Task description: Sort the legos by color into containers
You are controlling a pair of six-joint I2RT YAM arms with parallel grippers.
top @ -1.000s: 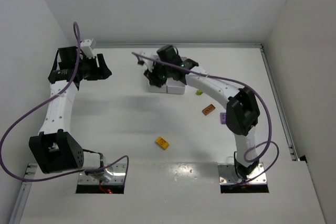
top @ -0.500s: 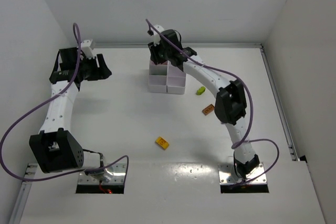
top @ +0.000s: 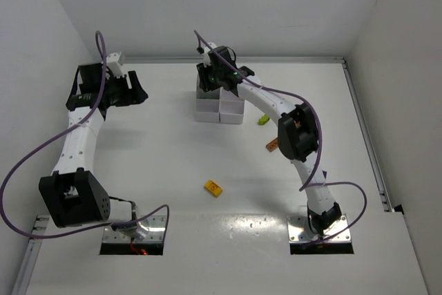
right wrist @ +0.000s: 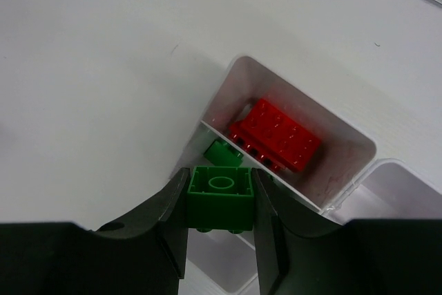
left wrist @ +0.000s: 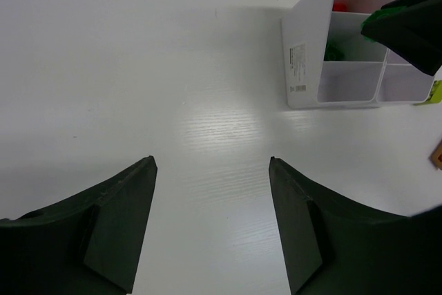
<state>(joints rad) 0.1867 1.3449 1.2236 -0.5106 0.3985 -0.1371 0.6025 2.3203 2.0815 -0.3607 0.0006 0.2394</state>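
My right gripper (right wrist: 221, 191) is shut on a green brick (right wrist: 221, 198) and holds it above the white compartment tray (right wrist: 214, 112), over the cell that holds another green brick (right wrist: 222, 152). The cell beyond holds red bricks (right wrist: 280, 132). In the top view the right gripper (top: 213, 79) hangs over the tray (top: 219, 112) at the back middle. A lime brick (top: 263, 119), an orange brick (top: 272, 145) and a yellow brick (top: 213, 188) lie on the table. My left gripper (left wrist: 210, 170) is open and empty above bare table, left of the tray (left wrist: 304, 60).
The right arm (top: 293, 136) stretches from its base at the near right up to the tray. The left arm (top: 79, 136) runs along the left side, near the left wall. The back wall stands just behind the tray.
The right gripper has moved from the front of the tray toward its back-left cells, carrying the green brick. The left arm has not moved.
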